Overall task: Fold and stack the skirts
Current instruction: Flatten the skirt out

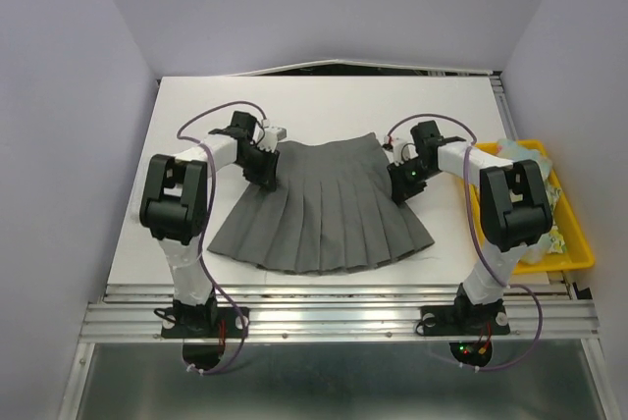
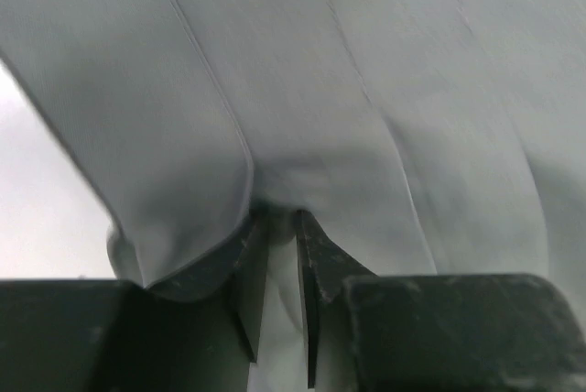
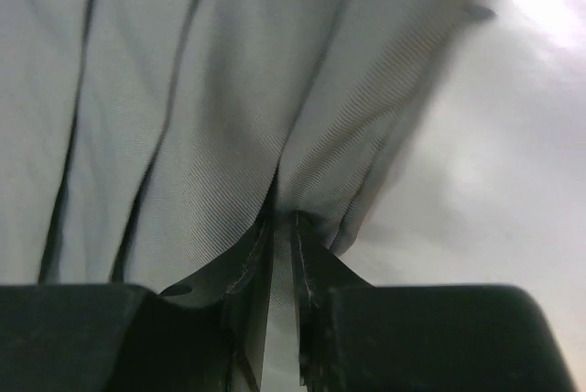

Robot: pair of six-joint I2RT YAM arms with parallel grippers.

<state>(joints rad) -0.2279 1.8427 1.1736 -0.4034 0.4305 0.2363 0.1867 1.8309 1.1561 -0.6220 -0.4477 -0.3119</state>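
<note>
A medium grey pleated skirt (image 1: pixel 324 209) lies spread flat on the white table, waistband at the far side, hem fanned toward the near edge. My left gripper (image 1: pixel 265 167) is part open at the skirt's upper left edge; in the left wrist view the grey cloth (image 2: pixel 302 108) is between the jaws (image 2: pixel 282 227). My right gripper (image 1: pixel 402 183) is shut on the skirt's upper right edge; in the right wrist view the cloth (image 3: pixel 229 90) bunches into the jaws (image 3: pixel 282 223). More pale and floral skirts (image 1: pixel 535 170) lie piled at the right.
A yellow plastic tray (image 1: pixel 579 243) sits at the table's right edge and holds the pale garments. The white table (image 1: pixel 324 101) shows bare beyond the waistband. Pale walls close in on both sides. A metal rail (image 1: pixel 334 312) runs along the near edge.
</note>
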